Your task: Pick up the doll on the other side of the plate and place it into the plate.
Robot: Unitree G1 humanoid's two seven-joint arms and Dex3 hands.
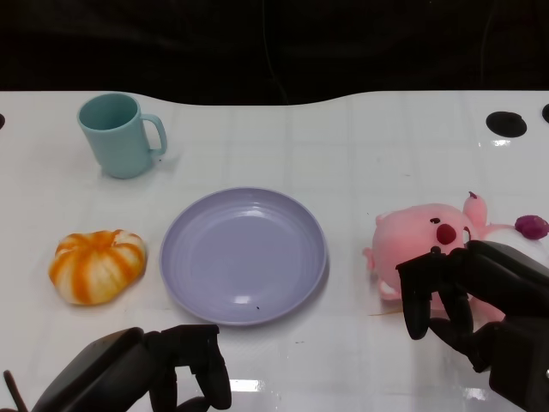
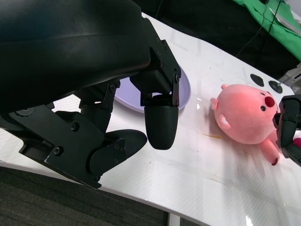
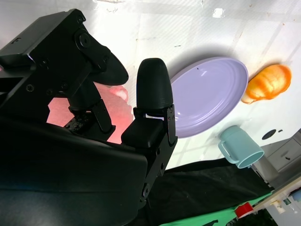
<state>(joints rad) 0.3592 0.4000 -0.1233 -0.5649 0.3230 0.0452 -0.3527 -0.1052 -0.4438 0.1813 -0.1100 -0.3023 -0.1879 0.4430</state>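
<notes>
From the head view, no writing or labels show on anything. A purple plate point(image 1: 244, 255) sits in the middle of the white table point(image 1: 360, 146). A teal mug point(image 1: 118, 135) stands behind it on the left, and an orange and white pumpkin toy point(image 1: 97, 266) lies beside the plate on the left. The pink doll point(image 1: 426, 243) lies on the right of the plate, a little apart from it. The right hand point(image 1: 467, 296) is at the doll's near side with its fingers curled in, holding nothing. The left hand point(image 1: 163, 373) is held above the table near the plate's front edge, fingers curled in and holding nothing. In the left wrist view, the left hand point(image 2: 108, 113) fills most of the picture, with the plate point(image 2: 184, 96) behind it and the doll point(image 2: 248, 117) farther off, the right hand point(image 2: 289, 127) touching it. In the right wrist view, the right hand's fingers point(image 3: 153, 89) are curled in by the doll point(image 3: 117, 110), with the plate point(image 3: 214, 94), pumpkin toy point(image 3: 269, 82) and mug point(image 3: 240, 147) past them.
</notes>
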